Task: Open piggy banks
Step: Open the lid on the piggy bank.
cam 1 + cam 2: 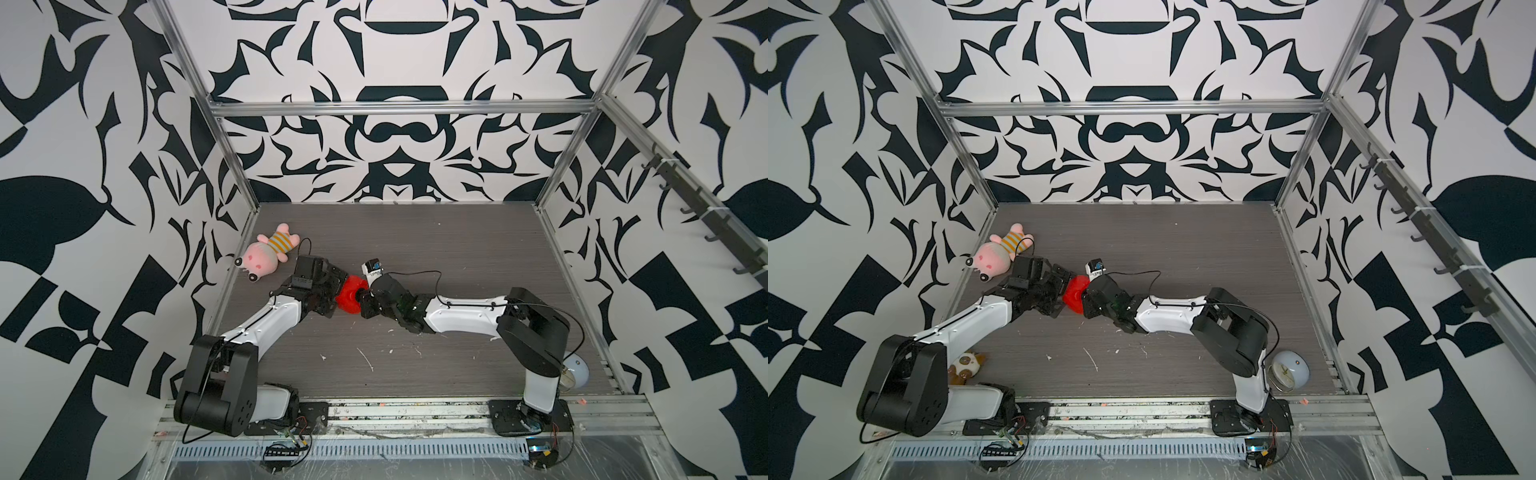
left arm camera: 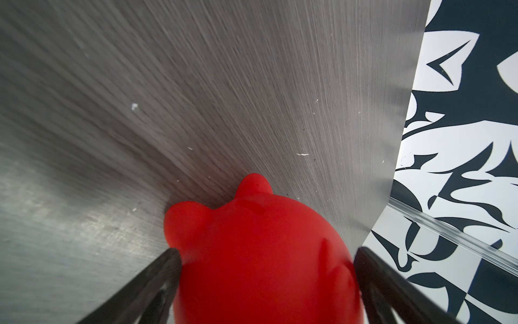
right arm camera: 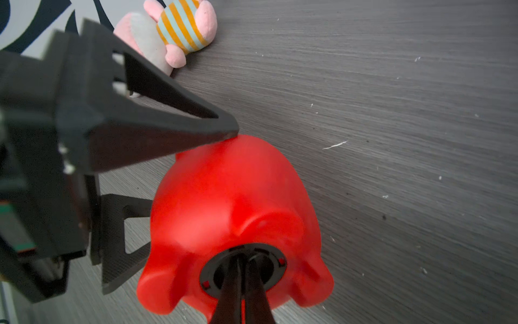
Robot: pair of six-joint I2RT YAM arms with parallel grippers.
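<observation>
Right wrist view: the right hand (image 3: 242, 261) has its fingers pressed together, their tips set in the middle of the black belly plug (image 3: 208, 273) of the red piggy bank (image 3: 232, 190); the left hand (image 2: 263, 252) clasps the piggy bank's body, one finger touching each side; the belly faces the right hand; whether it touches the grey bench (image 3: 392, 112) I cannot tell; a pink plush pig (image 3: 179, 30) lies apart, near the bench's left edge.

1. In both top views the left arm (image 1: 274, 311) (image 1: 976, 318) and right arm (image 1: 465, 316) (image 1: 1167, 316) hide most of the red piggy bank (image 1: 347, 297) (image 1: 1073, 297).
2. In the right wrist view the jaws of the right gripper (image 3: 241, 269) cover the middle of the belly plug (image 3: 210, 266); their tips are hidden.
3. In a top view the right arm half hides the clock (image 1: 1289, 370).
</observation>
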